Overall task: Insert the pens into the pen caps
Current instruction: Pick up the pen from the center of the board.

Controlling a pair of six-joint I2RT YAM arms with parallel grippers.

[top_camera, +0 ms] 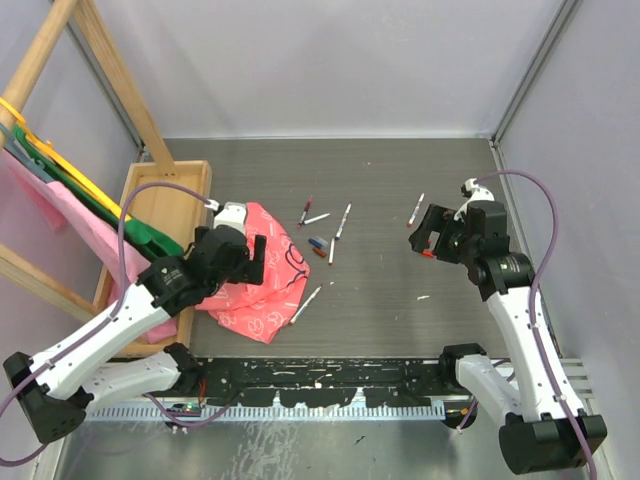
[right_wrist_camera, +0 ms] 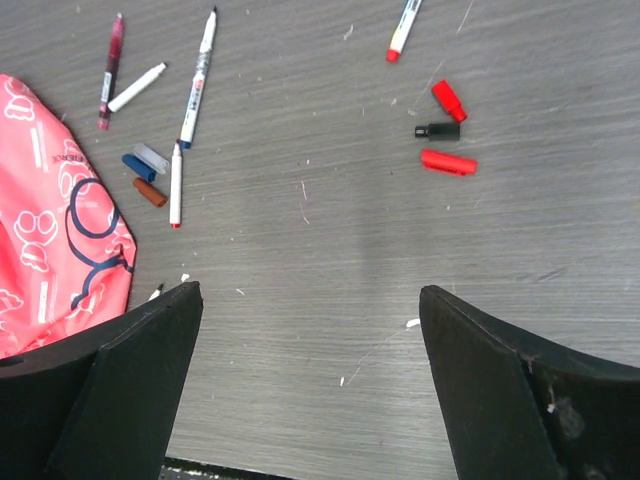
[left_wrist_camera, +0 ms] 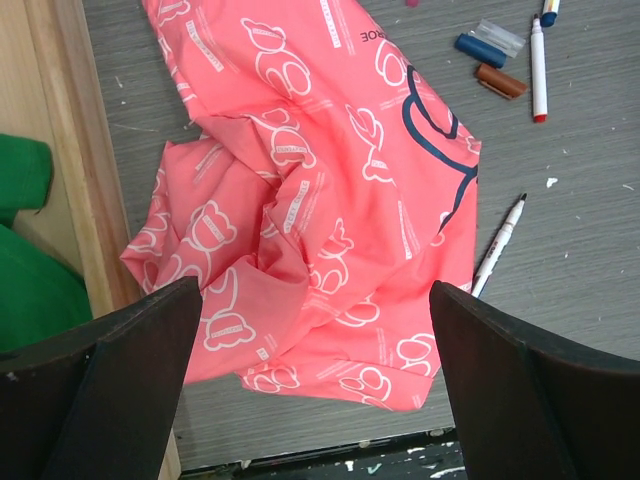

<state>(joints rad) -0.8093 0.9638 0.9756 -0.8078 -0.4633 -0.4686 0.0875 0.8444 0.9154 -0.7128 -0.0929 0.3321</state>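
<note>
Two claws hang wide open and empty, the left claw (left_wrist_camera: 315, 300) over the pink cloth (left_wrist_camera: 300, 200), the right claw (right_wrist_camera: 310, 300) over the grey table (right_wrist_camera: 320, 370), where loose pens (right_wrist_camera: 197, 77) lie beside the cloth and red caps (right_wrist_camera: 449, 162) sit apart to their right

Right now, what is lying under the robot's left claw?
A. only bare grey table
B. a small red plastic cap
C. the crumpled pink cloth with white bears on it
C: in the left wrist view, the open left claw hangs right over the crumpled pink cloth with white bears, which fills most of that picture.
</note>
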